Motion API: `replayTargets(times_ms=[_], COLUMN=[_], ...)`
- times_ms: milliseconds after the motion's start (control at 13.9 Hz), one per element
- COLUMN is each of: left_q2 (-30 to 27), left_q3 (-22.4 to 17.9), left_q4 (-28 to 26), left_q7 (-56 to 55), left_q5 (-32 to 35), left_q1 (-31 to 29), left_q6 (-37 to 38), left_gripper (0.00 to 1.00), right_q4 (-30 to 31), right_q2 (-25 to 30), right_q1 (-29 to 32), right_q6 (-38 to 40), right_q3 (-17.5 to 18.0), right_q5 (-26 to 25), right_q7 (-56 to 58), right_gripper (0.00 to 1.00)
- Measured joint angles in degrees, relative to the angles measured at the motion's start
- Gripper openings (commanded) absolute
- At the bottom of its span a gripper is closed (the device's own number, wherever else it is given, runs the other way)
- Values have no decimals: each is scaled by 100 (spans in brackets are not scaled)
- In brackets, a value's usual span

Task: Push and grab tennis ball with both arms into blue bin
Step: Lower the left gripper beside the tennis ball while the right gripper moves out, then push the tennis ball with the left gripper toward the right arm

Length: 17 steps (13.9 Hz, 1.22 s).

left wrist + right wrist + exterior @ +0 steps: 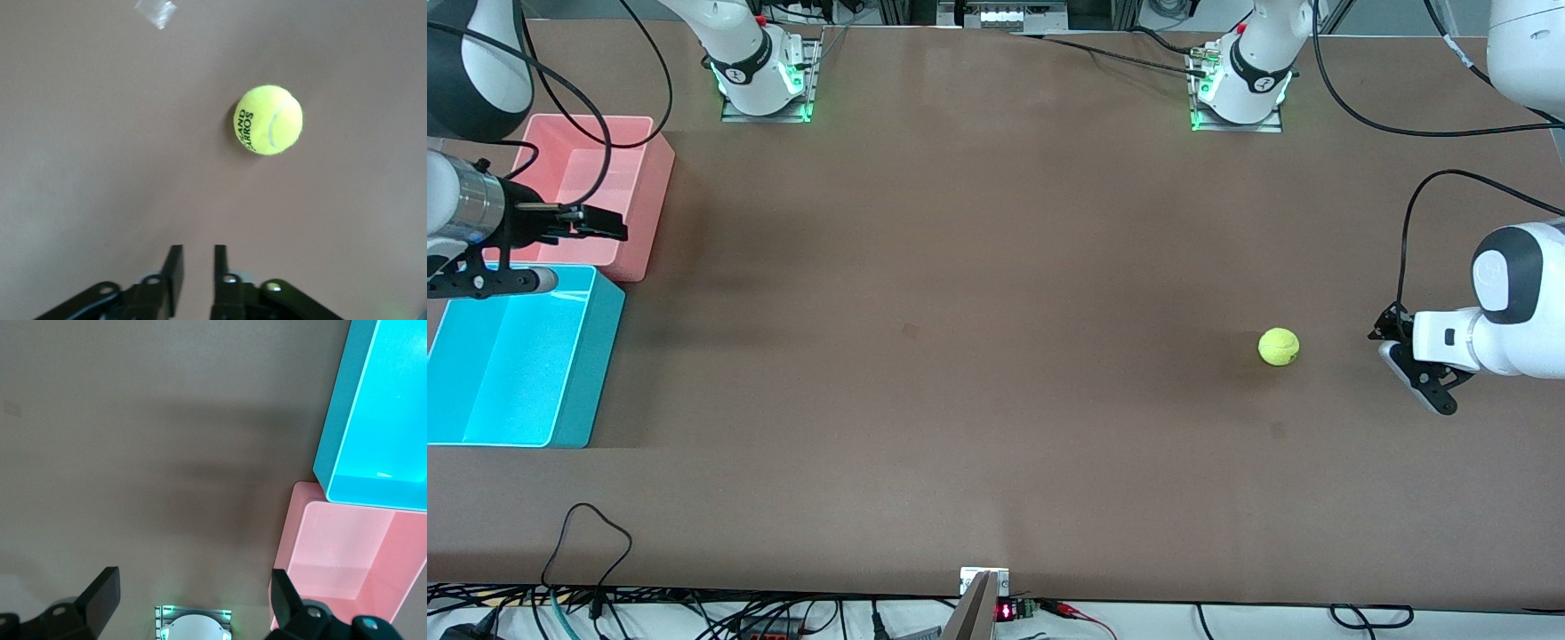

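The tennis ball (1279, 347) (268, 120), yellow-green with black lettering, lies on the brown table toward the left arm's end. Beside it, a short way off toward that end, my left gripper (1405, 360) (198, 250) sits low. Its fingers are drawn close with only a slim gap, and nothing is between them. The turquoise blue bin (596, 356) (347, 420) stands at the right arm's end, its inside bare. My right gripper (605, 227) (193, 580) hovers open over the pink bin's edge and holds nothing.
The pink bin (654, 204) (293, 540) touches the blue bin and stands farther from the front camera. The arm bases (765, 80) (1240, 84) stand along the table's back edge. Cables (587, 533) trail over the front edge. Bare brown tabletop stretches between ball and bins.
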<state>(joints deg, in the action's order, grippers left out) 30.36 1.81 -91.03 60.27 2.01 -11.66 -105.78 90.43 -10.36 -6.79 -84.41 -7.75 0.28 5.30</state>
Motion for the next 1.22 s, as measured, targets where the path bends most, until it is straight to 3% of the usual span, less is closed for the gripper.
replayTargets(times_ms=[287, 502, 1077, 1220], left_q2=[3, 7, 167, 232], left_q3=[22, 21, 19, 19], left_q4=[-635, -1108, -1369, -1370], left_q7=[1045, 1613, 2606, 2652], left_q5=[191, 211, 222, 222], left_q1=[7, -12, -43, -51], left_q6=[-1077, -1553, -2155, -2195], left_gripper=[0, 0, 0, 0], right_q4=[215, 834, 2729, 2947], right_q2=[-458, -495, -395, -541], right_q1=[-56, -222, -390, -435], right_q6=[-495, -1109, -3737, -4050], right_q3=[8, 12, 17, 20], right_q5=[13, 17, 17, 17], right_q7=[0, -3, -3, -3], right_gripper=[100, 100, 100, 100])
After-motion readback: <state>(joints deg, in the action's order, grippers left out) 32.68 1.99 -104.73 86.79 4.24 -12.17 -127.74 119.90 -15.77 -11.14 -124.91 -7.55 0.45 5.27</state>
